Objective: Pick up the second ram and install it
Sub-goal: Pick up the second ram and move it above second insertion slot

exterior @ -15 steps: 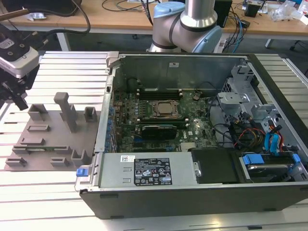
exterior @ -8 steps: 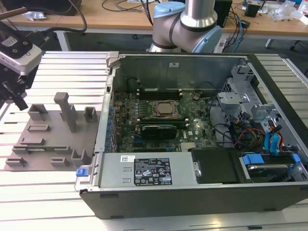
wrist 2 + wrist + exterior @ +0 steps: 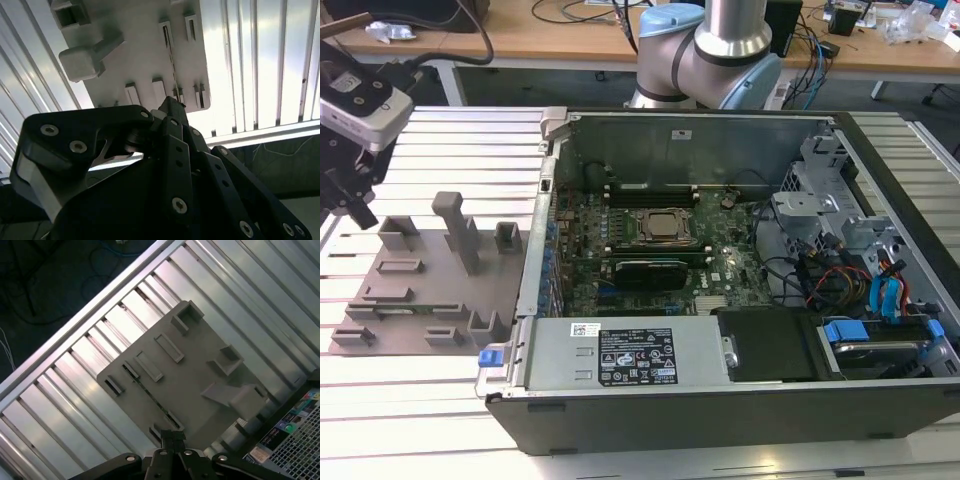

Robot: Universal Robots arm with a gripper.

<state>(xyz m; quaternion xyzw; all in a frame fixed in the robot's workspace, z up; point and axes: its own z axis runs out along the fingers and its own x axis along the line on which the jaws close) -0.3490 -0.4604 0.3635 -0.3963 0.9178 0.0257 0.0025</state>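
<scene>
When hunting for the ram (image 3: 150, 399), find it in the first wrist view as a thin dark line, standing on edge in the holder (image 3: 195, 362) between small slot blocks along one side of that grey plate. Same thin edge in the second wrist view (image 3: 171, 62), crossing the holder (image 3: 135, 50) and ending right at the gripper (image 3: 171, 103). Seen edge-on in both wrist views, so cannot tell its face or chips.

Gripper (image 3: 172, 432) clenched on nothing, with fingertips pressed together and no gap between them in both wrist views. Lined up with the ram's length, tips at its near end. Cannot tell from the wrist views whether touching or apart.

From the exterior view, get the height: gripper (image 3: 362, 215) hanging clear above the worktop (image 3: 420, 430), over the holder's (image 3: 430, 275) edge toward the exterior view's left, well above the plate. Get the surroundings too: open case (image 3: 720, 400) lying on the worktop just beside the holder, toward the exterior view's right, with the board (image 3: 720, 260) visible inside. Tall post (image 3: 460, 230) rising near the holder's middle.

From the first wrist view, add the worktop's long edge (image 3: 100, 305) with dark floor beyond, plus a labelled corner of the case (image 3: 295, 435). From the second, add the post (image 3: 85, 60) and bright slats (image 3: 260, 60) past the holder's edge.
</scene>
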